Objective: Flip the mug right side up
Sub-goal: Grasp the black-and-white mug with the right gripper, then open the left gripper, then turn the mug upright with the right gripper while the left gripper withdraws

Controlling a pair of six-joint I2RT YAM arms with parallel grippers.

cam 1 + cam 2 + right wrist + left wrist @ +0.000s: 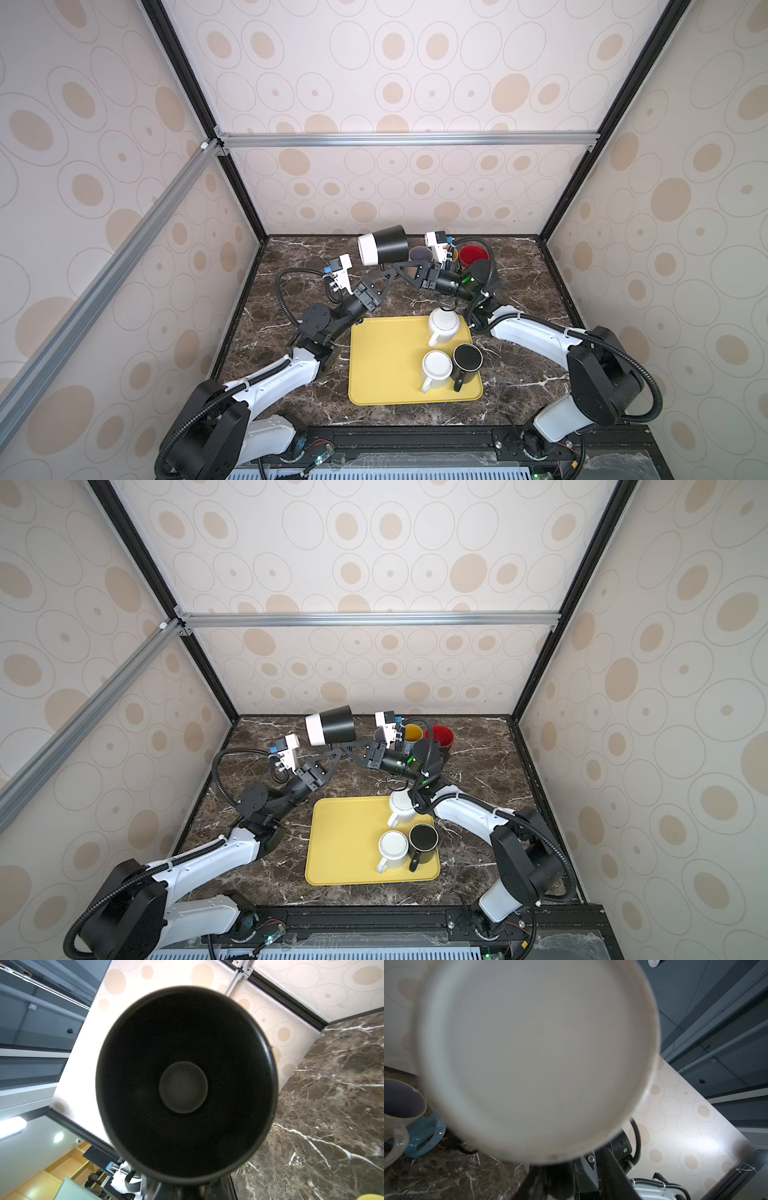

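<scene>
At least seven mugs (382, 245) (419, 253) (413, 731) (473, 253) (444, 324) (437, 368) (468, 357) (one tray (382, 365))

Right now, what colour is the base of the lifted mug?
White. The mug shows it best in the left wrist view.

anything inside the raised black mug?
Empty. The right wrist view looks straight into the black mug: dark walls down to a bare round bottom. Nothing covers the interior.

Circle-patterned walls (374, 62), dark marble tabletop (519, 374).
</scene>
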